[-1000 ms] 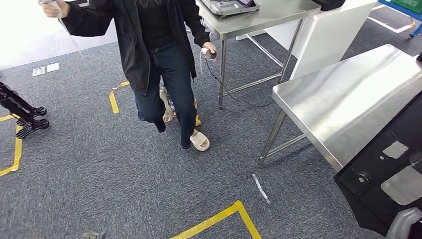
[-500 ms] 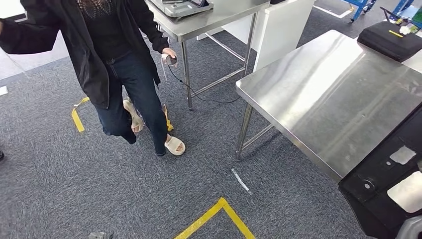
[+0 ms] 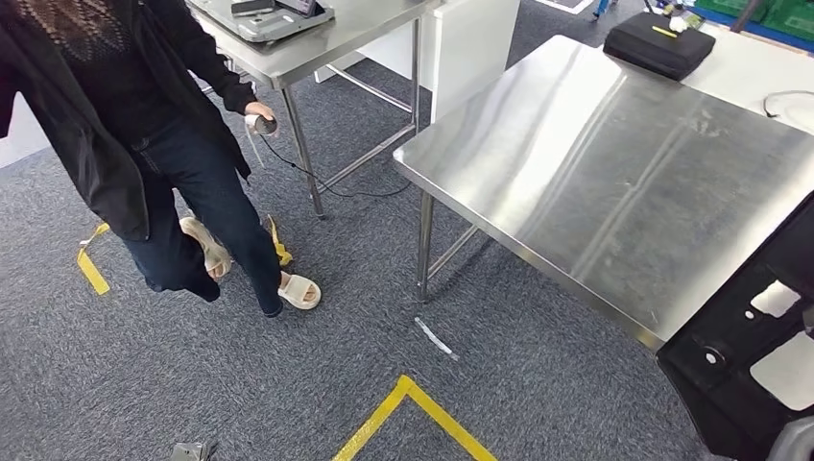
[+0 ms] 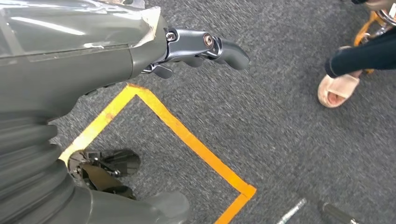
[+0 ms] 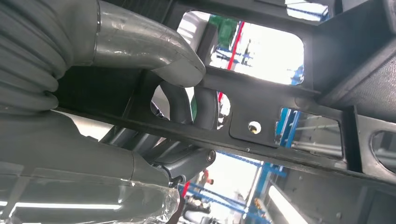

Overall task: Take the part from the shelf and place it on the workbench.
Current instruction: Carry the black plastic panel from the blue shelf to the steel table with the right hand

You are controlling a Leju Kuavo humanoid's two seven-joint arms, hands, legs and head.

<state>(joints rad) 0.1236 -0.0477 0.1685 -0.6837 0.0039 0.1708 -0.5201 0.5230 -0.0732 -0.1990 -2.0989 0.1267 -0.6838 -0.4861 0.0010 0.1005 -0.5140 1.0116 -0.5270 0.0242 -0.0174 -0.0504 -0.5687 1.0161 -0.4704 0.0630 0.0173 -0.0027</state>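
Grey carpet floor [image 3: 240, 384]: covers the lower and left part of the head view, marked with yellow tape lines [image 3: 413, 408] that meet in a corner.
Steel surface [image 3: 614, 182]: large brushed-metal bench on thin legs, at the right of the head view; most of its top is bare.
Black part [image 3: 758, 355]: a flat dark frame with cut-out openings, at the lower right of the head view, its edge overlapping the near corner of the steel surface. In the right wrist view the frame [image 5: 289, 121] crosses just in front of the hand.
Person [image 3: 125, 125]: stands at the upper left in a dark jacket, dark trousers and pale sandals, holding a small device with a cord.
Second table [image 3: 317, 38]: steel, behind the person, carrying a grey scale-like device.
Black case [image 3: 658, 43]: lies on the white table just beyond the far edge of the steel surface.
Right hand [image 5: 187, 105]: fingers hooked through an opening of the black part, thumb over its bar, grasping it.
Left hand [image 4: 196, 49]: hangs over the carpet, fingers bent inward, nothing in it.
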